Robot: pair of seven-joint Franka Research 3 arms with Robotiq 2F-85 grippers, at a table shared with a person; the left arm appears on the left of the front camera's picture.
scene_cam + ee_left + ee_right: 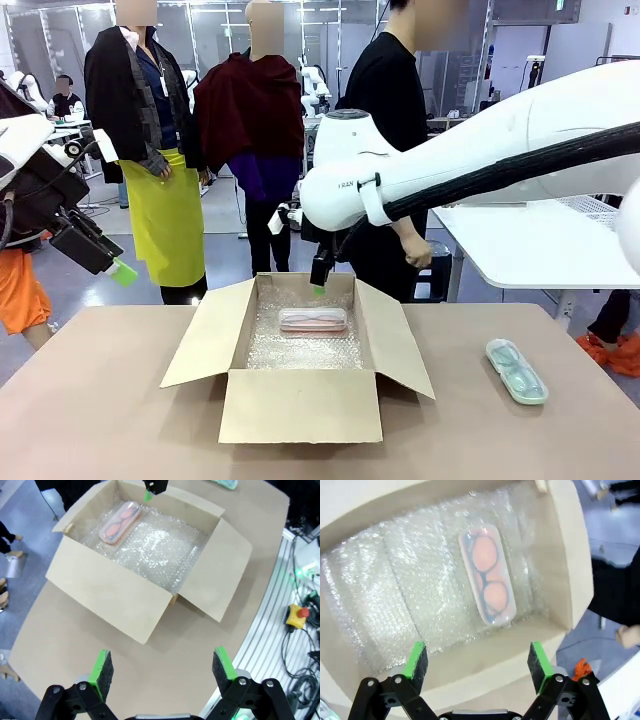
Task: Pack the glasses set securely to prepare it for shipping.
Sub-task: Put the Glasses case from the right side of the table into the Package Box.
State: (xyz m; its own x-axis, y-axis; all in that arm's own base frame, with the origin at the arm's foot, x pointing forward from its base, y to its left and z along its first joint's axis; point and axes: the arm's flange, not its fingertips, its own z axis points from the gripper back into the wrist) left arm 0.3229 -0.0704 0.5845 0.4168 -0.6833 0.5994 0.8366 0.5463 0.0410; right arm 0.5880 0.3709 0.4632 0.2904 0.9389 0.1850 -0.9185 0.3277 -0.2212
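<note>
Cardboard forms the open box [300,405] that we find at the middle of the desk [90,400], its four flaps spread outward and its floor lined with bubble wrap [395,580]. The pale pink glasses case [487,575] lies flat on that lining, toward the far wall of the box, with a dark-framed pair visible through its clear lid. The mint green glasses case [516,371] lies on the bare desk on the robot's right, well apart from the box. The right pincer [476,647] hangs above the far part of the box, clear of the pink case; its jaws stand wide apart and hold nothing. The left pincer [161,655] is raised at the desk's left side, jaws likewise spread and empty. A person in black [385,120] stands at the far side.
</note>
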